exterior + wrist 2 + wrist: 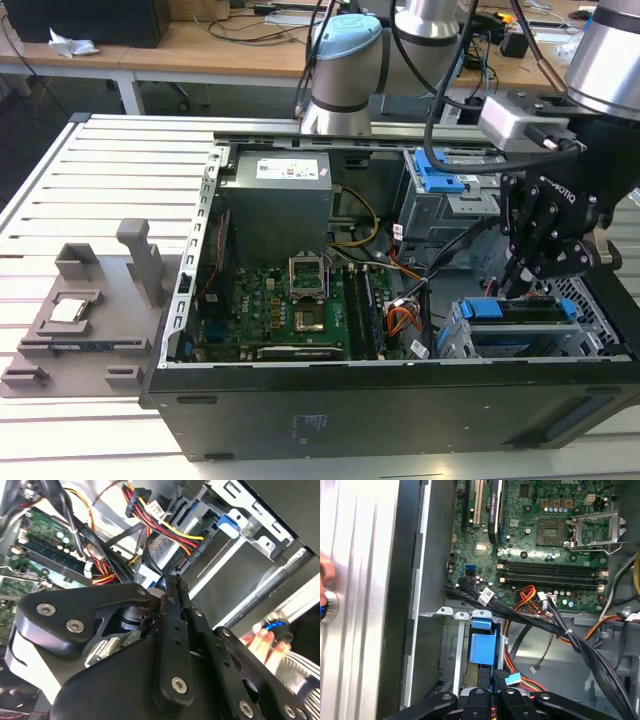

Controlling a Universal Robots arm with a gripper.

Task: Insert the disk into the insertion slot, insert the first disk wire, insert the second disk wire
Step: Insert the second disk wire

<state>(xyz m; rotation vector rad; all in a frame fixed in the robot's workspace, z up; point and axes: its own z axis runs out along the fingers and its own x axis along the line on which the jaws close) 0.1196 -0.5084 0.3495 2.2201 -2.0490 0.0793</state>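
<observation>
The black computer case [400,405] sits open on the slatted tabletop [90,190], its front wall closest in the exterior view. Just behind that wall, toward the exterior view's right, the disk [525,312] lies in the low grey drive cage [470,340], its bright blue carrier showing along the top edge and seemingly seated. The tool [522,280] hangs directly over it; in both wrist views its fingers [170,597] are pressed together on the small black plug of a wire [501,675]. My guess is that the plug could meet the disk's socket tilted or off line, since loose cables [570,635] crowd the approach, and pushing then might bend the connector or snag a neighbouring lead. Left of the cage in the exterior view lie the green motherboard [290,305] and, farther back, the grey power supply [280,195].
</observation>
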